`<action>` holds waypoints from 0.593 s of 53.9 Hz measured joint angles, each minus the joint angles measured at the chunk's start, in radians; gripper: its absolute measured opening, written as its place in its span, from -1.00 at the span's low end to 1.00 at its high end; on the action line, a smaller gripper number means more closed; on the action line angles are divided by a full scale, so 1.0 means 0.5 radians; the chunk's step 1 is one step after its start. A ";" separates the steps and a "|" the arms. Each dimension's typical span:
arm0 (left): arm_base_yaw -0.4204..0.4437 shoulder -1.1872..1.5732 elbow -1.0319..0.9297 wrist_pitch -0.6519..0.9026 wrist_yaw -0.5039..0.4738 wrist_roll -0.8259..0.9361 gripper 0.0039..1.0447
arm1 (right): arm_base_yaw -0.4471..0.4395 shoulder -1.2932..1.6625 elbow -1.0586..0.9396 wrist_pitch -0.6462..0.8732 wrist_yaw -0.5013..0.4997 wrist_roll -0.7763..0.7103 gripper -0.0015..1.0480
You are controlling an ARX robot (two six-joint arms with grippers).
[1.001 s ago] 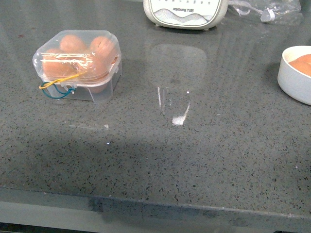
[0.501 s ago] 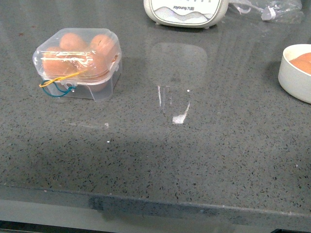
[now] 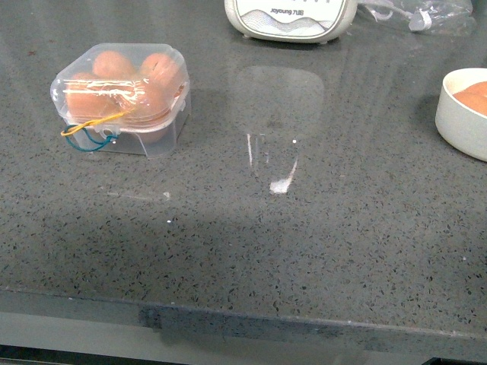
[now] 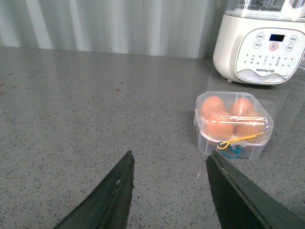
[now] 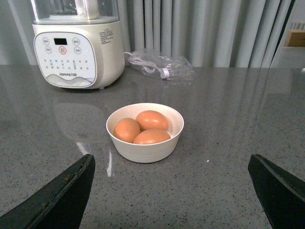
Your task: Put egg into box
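While the box [image 4: 233,125] sits closed, both grippers [image 4: 169,160] [image 5: 171,162] hover open, empty.

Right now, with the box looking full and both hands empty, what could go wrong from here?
1. The box already shows four eggs under a shut lid with its cords across the front; adding another egg would probably crack one.
2. Three eggs lie touching in the white bowl; picking one may knock its neighbours.
3. The left hand and right hand are open, and a smooth egg might slip.
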 joint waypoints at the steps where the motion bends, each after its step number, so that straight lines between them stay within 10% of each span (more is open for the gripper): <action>1: 0.000 0.000 0.000 0.000 0.000 0.000 0.05 | 0.000 0.000 0.000 0.000 0.000 0.000 0.86; 16: 0.000 0.000 0.000 0.000 0.000 0.001 0.89 | 0.000 0.000 0.000 0.000 0.000 0.000 0.86; 32: 0.000 0.000 0.000 0.000 0.000 0.002 0.87 | 0.000 0.000 0.000 0.000 0.000 0.000 0.86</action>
